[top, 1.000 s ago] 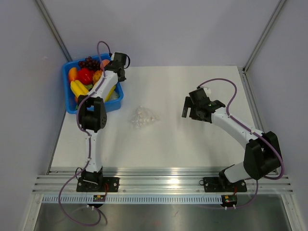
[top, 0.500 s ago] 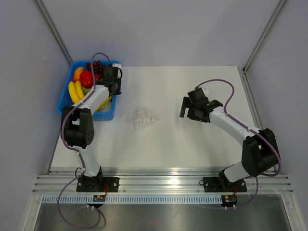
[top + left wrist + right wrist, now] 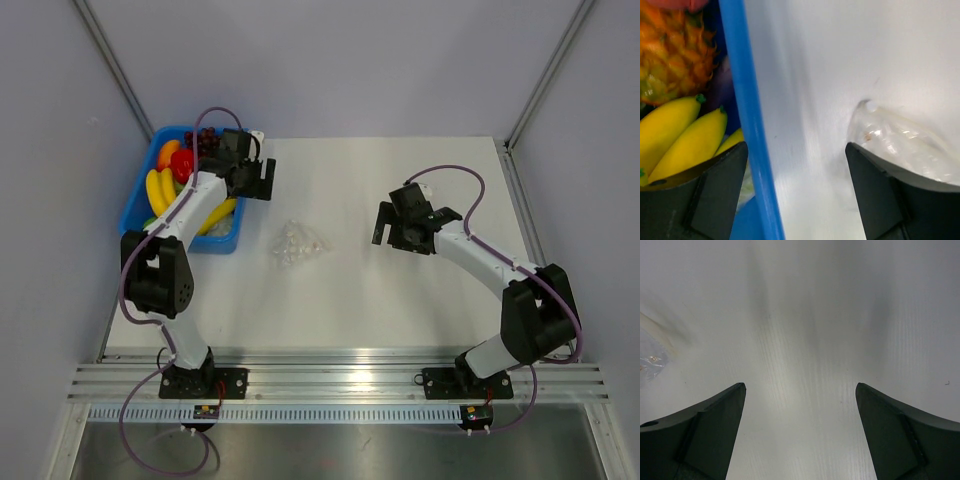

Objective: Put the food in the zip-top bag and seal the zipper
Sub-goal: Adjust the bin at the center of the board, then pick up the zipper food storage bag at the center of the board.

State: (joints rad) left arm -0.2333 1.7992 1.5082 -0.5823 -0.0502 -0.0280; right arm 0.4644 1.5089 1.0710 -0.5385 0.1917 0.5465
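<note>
The zip-top bag (image 3: 297, 243) lies crumpled and see-through on the white table, between the two arms. It also shows at the right of the left wrist view as a glinting pouch (image 3: 900, 142) and at the left edge of the right wrist view (image 3: 649, 362). Its zipper I cannot make out. My left gripper (image 3: 262, 182) (image 3: 796, 147) is open and empty, straddling the right rim of the blue bin (image 3: 747, 125). The food I cannot single out among the fruit in the bin; a reddish round edge (image 3: 675, 4) shows at top left. My right gripper (image 3: 392, 232) (image 3: 800, 385) hangs open over bare table, right of the bag.
The blue bin (image 3: 133, 205) stands at the far left and holds yellow bananas (image 3: 158, 190) (image 3: 685, 135), dark grapes (image 3: 203, 140), a red fruit (image 3: 181, 164) and orange pieces (image 3: 166, 153). A spiky orange fruit (image 3: 670, 55) lies behind the bananas. Grey walls close the table in.
My left gripper has risen a little and moved toward the front, staying by the bin's right rim, and its jaws have opened wide. The bin has slid a little to the left. The right arm has barely moved.
</note>
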